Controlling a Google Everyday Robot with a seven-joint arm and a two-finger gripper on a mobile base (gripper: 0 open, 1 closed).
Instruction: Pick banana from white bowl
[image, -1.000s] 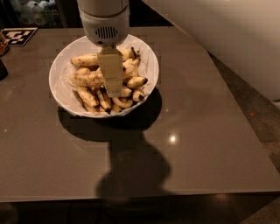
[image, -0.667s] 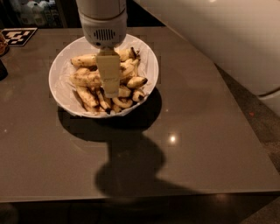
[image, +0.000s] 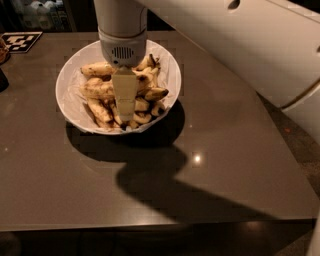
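Observation:
The white bowl (image: 70, 85) stands on the far left part of the brown table and holds several brown-speckled yellow bananas. A long thick speckled banana (image: 97, 90) lies across the middle of the pile, its right part hidden behind my gripper. Another long banana (image: 97, 68) lies along the far side, and small dark-tipped ones (image: 155, 93) lie at the right. My gripper (image: 125, 114) hangs straight down from the white wrist (image: 122, 30) over the centre of the bowl, low among the bananas. I cannot see whether it touches any of them.
The brown table (image: 225, 165) ends at the front and right, with floor (image: 300, 145) beyond. A black-and-white marker tag (image: 20, 41) lies at the far left corner. A dark object (image: 2, 79) sits at the left edge. My white arm (image: 250, 45) spans the upper right.
The gripper has come lower into the bowl, over the same spot. The arm link at the upper right has swung further over the table, and its shadow there has grown.

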